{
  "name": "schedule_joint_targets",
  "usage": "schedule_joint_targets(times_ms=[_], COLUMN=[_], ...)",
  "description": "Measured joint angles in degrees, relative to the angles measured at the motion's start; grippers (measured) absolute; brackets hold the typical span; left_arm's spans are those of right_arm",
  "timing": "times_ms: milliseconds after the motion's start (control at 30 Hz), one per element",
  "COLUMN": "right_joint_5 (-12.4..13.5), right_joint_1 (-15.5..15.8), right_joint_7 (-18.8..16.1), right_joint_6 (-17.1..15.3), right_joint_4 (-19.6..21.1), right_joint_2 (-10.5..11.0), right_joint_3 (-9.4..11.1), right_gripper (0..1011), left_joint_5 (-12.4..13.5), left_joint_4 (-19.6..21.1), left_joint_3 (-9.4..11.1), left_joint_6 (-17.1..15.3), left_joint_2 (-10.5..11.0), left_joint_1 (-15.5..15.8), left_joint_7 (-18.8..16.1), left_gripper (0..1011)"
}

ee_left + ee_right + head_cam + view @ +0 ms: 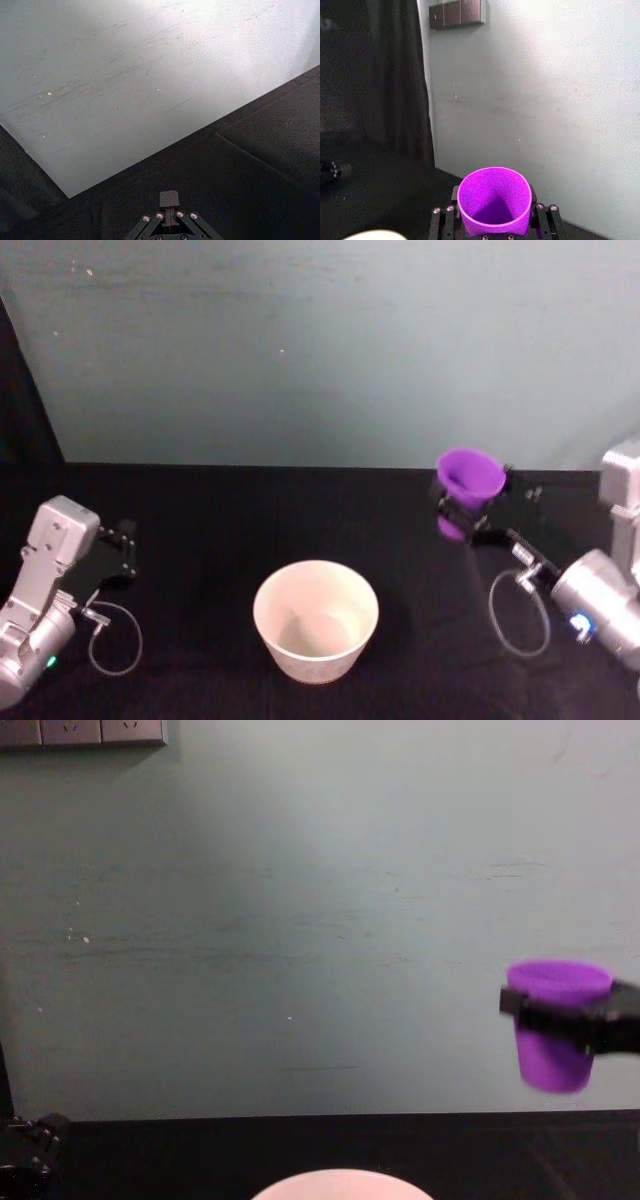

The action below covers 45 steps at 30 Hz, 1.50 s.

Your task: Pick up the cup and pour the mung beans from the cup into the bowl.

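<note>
The purple cup (pixel 468 486) is held upright in the air at the right, with my right gripper (pixel 472 510) shut around its wall. The chest view shows the cup (pixel 553 1025) well above the table, the black fingers (pixel 560 1015) clasping its middle. From the right wrist, I look into the cup (pixel 494 200) and its inside looks plain purple. The pale bowl (pixel 316 618) stands on the black table at front centre, left of the cup and lower; its rim (pixel 340 1186) shows at the chest view's bottom edge. My left gripper (pixel 122 550) rests at the far left, shut, its fingertips (pixel 169 199) together.
A pale wall (pixel 320 350) rises just behind the black table (pixel 200 530). Loose cable loops hang by each arm, one at the left (pixel 115 640) and one at the right (pixel 520 615). Wall sockets (pixel 80 732) sit high on the wall.
</note>
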State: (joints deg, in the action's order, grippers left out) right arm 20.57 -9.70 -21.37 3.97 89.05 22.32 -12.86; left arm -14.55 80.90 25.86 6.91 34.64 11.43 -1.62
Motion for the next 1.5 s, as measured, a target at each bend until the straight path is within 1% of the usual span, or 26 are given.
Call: schedule_joint_targets(times_ms=[33,133,233,267,467,567,600,767,967,1500], right_joint_5=[0.15,0.91,3.03,3.03,5.49,6.46,7.2,9.18,10.1,10.04], right_joint_1=[-0.03,-0.18,-0.42,-0.42,-1.3,-1.75,-2.02,-2.67,-2.89,-2.87], right_joint_7=[0.1,0.14,0.07,0.07,-0.01,-0.21,-0.31,-0.41,0.03,0.02], right_joint_6=[-1.09,-2.55,-4.26,-4.26,-6.52,-7.7,-8.52,-10.18,-10.94,-10.86], right_joint_4=[1.52,3.48,5.87,5.87,8.53,9.02,9.33,10.09,10.71,10.58], right_joint_2=[0.43,0.9,1.44,1.44,2.74,3.25,3.61,4.59,5.51,5.37], right_joint_3=[0.41,1.09,2.22,2.22,3.01,3.07,3.14,3.3,3.16,3.19], right_gripper=[737,737,737,737,737,737,737,737,737,737], left_joint_5=[0.0,0.0,0.0,0.0,0.0,0.0,0.0,0.0,0.0,0.0], left_joint_4=[0.0,0.0,0.0,0.0,0.0,0.0,0.0,0.0,0.0,0.0], left_joint_3=[0.0,0.0,0.0,0.0,0.0,0.0,0.0,0.0,0.0,0.0], left_joint_6=[0.0,0.0,0.0,0.0,0.0,0.0,0.0,0.0,0.0,0.0], left_joint_2=[0.0,0.0,0.0,0.0,0.0,0.0,0.0,0.0,0.0,0.0], left_joint_1=[0.0,0.0,0.0,0.0,0.0,0.0,0.0,0.0,0.0,0.0], left_joint_7=[0.0,0.0,0.0,0.0,0.0,0.0,0.0,0.0,0.0,0.0], left_gripper=[0,0,0,0,0,0,0,0,0,0])
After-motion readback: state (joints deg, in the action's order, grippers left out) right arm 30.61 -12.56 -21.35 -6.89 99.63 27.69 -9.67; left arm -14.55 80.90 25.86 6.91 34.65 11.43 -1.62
